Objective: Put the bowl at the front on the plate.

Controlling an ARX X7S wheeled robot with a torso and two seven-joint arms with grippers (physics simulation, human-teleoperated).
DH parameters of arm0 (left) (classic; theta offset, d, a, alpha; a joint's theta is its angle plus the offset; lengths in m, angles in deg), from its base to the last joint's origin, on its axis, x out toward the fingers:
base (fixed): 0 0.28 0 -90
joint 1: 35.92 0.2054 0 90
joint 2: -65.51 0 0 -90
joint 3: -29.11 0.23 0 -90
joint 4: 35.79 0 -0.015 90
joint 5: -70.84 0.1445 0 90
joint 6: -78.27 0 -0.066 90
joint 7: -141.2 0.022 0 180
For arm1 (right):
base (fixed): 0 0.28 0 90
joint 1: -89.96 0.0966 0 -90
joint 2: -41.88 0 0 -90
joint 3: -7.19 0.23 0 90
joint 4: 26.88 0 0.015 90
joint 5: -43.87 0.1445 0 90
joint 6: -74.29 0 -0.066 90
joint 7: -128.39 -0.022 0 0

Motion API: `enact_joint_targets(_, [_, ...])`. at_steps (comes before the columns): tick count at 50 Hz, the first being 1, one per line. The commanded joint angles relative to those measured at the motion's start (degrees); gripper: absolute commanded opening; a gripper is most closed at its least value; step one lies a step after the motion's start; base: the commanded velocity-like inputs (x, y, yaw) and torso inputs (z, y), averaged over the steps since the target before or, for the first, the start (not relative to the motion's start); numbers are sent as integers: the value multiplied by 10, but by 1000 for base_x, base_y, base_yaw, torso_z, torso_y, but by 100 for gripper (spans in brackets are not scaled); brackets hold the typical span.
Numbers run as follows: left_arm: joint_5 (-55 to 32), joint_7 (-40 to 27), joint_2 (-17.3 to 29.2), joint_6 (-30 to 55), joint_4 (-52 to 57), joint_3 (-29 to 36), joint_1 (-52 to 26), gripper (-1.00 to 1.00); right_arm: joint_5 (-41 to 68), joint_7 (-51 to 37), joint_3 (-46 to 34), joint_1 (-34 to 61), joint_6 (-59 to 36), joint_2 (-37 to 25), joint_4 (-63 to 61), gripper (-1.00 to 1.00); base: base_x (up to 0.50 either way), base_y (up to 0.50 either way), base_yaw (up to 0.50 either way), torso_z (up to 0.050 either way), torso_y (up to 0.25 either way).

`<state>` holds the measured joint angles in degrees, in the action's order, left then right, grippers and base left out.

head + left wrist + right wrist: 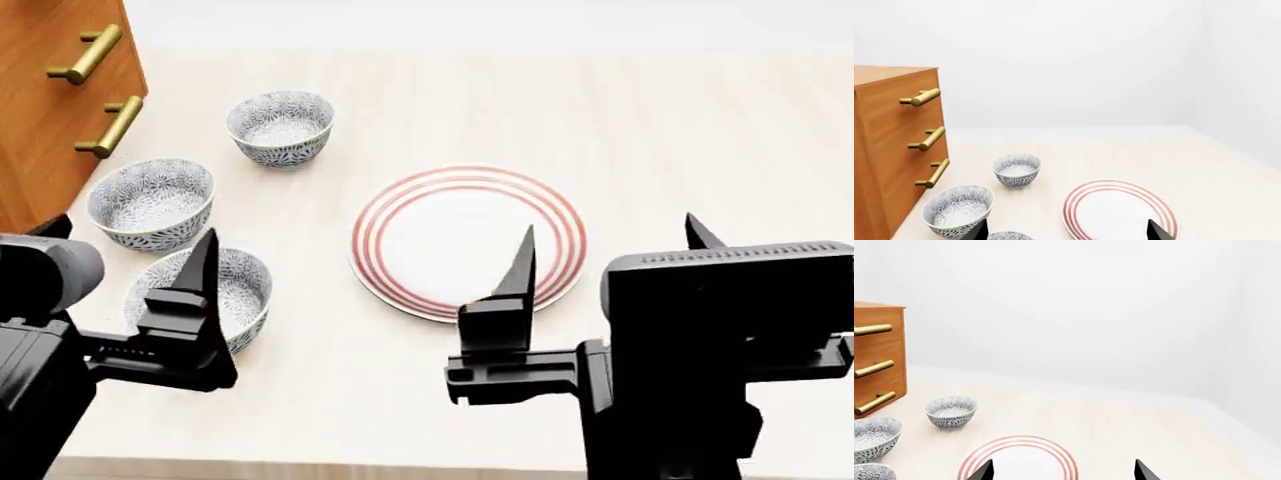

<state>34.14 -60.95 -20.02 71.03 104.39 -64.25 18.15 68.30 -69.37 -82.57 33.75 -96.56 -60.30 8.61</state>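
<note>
Nothing done yet: the bowl (200, 295) sits on the table near left, plate (467, 240) bare; my left end effector (127, 290) and right end effector (607, 270) are both released.

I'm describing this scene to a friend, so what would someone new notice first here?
The red-ringed plate stands out most, lying mid-table in the head view. To its left, three flowered bowls run in a line beside a wooden drawer chest; the front bowl is nearest the robot. Both grippers, left and right, hang open and empty in the foreground.
</note>
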Motion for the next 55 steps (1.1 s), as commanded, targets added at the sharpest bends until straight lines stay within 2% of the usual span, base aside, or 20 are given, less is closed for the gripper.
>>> enact_joint_targets(1, [-421, -330, 39, 68, -84, -48, -165, 100, 442, -309, 63, 172, -90, -80, 56, 100, 0, 0, 0, 0, 0])
enact_joint_targets(3, [-465, -374, 44, 63, -101, -44, -186, 100, 496, -356, 55, 194, -88, -93, 74, 100, 0, 0, 0, 0, 0])
enact_joint_targets(5, [-464, -381, 50, 54, -95, -31, -201, 100, 533, -389, 50, 211, -86, -101, 91, 100, 0, 0, 0, 0, 0])
enact_joint_targets(6, [-457, -379, 53, 50, -92, -25, -204, 100, 546, -401, 46, 217, -83, -104, 96, 100, 0, 0, 0, 0, 0])
enact_joint_targets(10, [-539, -456, 54, 44, -129, -16, -241, 100, 601, -450, 26, 252, -83, -114, 122, 100, 0, 0, 0, 0, 0])
enact_joint_targets(17, [-617, -532, 74, 10, -166, -1, -307, 100, 690, -526, -13, 322, -68, -137, 170, 100, 0, 0, 0, 0, 0])
enact_joint_targets(20, [-612, -525, 78, 5, -168, -1, -310, 100, 704, -538, -22, 329, -59, -144, 175, 100, 0, 0, 0, 0, 0])
enact_joint_targets(21, [-617, -518, 86, 2, -185, -6, -313, 100, 790, -606, -61, 397, -34, -183, 201, 100, 0, 0, 0, 0, 0])
enact_joint_targets(22, [-618, -519, 87, 0, -186, -4, -312, 100, 821, -620, -70, 403, -27, -187, 202, 100, 0, 0, 0, 0, 0])
enact_joint_targets(55, [-591, -490, 109, -32, -177, 22, -301, 100, 810, -593, -104, 418, 3, -205, 208, 100, 19, 0, 0, 0, 0])
